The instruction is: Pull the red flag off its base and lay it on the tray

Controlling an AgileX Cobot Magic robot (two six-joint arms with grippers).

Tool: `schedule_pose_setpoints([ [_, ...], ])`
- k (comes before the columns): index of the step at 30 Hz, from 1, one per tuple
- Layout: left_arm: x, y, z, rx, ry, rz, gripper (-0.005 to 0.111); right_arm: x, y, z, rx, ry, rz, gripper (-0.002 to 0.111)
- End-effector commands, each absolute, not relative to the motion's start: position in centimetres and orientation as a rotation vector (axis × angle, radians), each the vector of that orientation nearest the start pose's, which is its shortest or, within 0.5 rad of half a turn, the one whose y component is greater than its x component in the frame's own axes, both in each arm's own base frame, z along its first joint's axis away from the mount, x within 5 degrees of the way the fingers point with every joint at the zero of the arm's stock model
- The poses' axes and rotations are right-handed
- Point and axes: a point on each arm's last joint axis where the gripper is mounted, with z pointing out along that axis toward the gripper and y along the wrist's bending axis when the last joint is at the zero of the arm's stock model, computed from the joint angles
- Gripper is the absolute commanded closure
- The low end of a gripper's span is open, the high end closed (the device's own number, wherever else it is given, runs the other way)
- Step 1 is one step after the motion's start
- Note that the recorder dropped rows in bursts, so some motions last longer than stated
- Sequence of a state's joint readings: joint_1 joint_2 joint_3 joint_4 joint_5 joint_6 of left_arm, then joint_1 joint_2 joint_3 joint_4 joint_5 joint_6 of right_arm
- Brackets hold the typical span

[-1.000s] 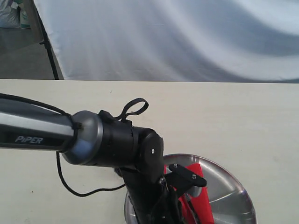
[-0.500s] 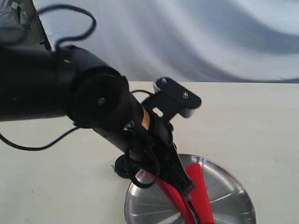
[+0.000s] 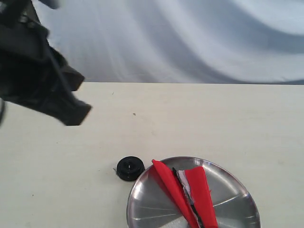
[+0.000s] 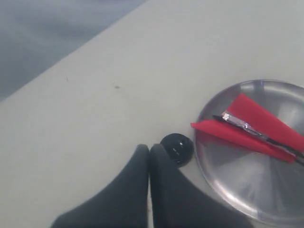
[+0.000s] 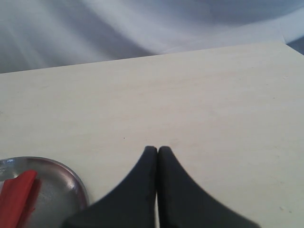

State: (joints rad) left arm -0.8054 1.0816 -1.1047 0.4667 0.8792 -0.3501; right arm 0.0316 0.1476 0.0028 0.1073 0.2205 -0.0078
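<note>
The red flag [image 3: 187, 195] lies flat in the steel tray [image 3: 232, 192] at the front of the table, its thin black pole along the cloth. In the left wrist view the flag [image 4: 254, 127] rests across the tray [image 4: 240, 183] too. The small black base [image 3: 130, 168] stands on the table just left of the tray's rim, with nothing in it. My left gripper [image 3: 75, 113] is raised at the far left, blurred, well away from the base [image 4: 176, 149]; its fingers are pressed together and hold nothing. My right gripper [image 5: 157, 151] is shut and empty over bare table, off the tray [image 5: 71, 183].
A pale cloth backdrop [image 3: 190, 38] hangs behind the table's far edge. A dark stand leg [image 3: 47, 52] shows at the back left. The light wooden table [image 3: 237, 118] stretches bare to the right and behind the tray.
My left arm has lifted off the tray and swung up and to the far left, leaving the flag lying on the tray. The base has not moved.
</note>
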Motion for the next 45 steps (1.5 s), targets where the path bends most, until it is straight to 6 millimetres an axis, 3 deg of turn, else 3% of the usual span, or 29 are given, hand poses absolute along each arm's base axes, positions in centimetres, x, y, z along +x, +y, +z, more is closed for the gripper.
schedule_pose_setpoints([
  [1, 13.4, -9.3, 38.3, 0.687, 2.036, -0.045, 0.107, 6.5, 0.4, 18.5, 0.043, 1.841, 0.106, 0.109],
  [5, 10.6, -7.1, 36.0, 0.812, 1.983, -0.068, 0.107, 6.5, 0.4, 18.5, 0.043, 1.841, 0.106, 0.109],
  [11, 8.1, -7.6, 32.4, 0.879, 2.006, -0.365, 0.107, 6.5, 0.4, 18.5, 0.043, 1.841, 0.106, 0.109],
  [15, 8.0, -8.5, 30.6, 0.862, 1.999, -0.48, 0.107, 6.5, 0.4, 18.5, 0.043, 1.841, 0.106, 0.109],
  [25, 9.2, -9.6, 24.6, 0.809, 1.909, -0.514, 0.107, 6.5, 0.4, 18.5, 0.043, 1.841, 0.106, 0.109],
  [29, 9.0, -9.5, 22.4, 0.83, 1.961, -0.495, 0.107, 6.5, 0.4, 18.5, 0.043, 1.841, 0.106, 0.109],
  [45, 8.7, -9.1, 21.8, 0.838, 1.979, -0.489, 0.107, 6.5, 0.4, 18.5, 0.043, 1.845, 0.106, 0.109],
])
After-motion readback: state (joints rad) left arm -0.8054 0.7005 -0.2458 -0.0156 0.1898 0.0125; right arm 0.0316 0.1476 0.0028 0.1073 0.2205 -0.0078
